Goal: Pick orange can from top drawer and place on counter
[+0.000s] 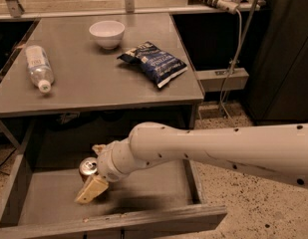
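Observation:
The orange can [86, 166] stands upright in the open top drawer [54, 208], left of its middle, silver top showing. My gripper [89, 174] reaches into the drawer from the right on a thick white arm. Its fingers are open and straddle the can: one pale finger [92, 188] lies in front of it and the other [98, 148] shows behind it. The can stands on the drawer floor. The grey counter [98, 78] is above the drawer.
On the counter lie a clear water bottle [37, 66] at the left, a white bowl [106, 33] at the back and a blue chip bag [154, 61] at the right. A cable and power strip [223, 3] hang at the right. Speckled floor [253, 203] lies to the right.

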Robot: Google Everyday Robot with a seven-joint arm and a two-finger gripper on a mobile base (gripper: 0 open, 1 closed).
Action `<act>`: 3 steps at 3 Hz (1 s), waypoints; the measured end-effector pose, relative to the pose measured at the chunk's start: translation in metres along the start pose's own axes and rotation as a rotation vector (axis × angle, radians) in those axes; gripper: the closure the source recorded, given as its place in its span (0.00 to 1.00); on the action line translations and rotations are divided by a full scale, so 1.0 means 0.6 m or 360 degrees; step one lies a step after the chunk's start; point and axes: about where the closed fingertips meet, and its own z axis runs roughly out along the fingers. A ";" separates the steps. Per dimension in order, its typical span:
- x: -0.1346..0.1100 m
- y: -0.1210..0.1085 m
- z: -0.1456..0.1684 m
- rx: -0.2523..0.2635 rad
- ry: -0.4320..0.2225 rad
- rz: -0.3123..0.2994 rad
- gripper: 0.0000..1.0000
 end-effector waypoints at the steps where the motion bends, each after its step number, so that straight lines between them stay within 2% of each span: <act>1: 0.000 0.000 0.000 0.0000 0.0000 0.0000 0.39; 3: 0.000 0.000 0.000 0.0000 0.0000 0.0000 0.86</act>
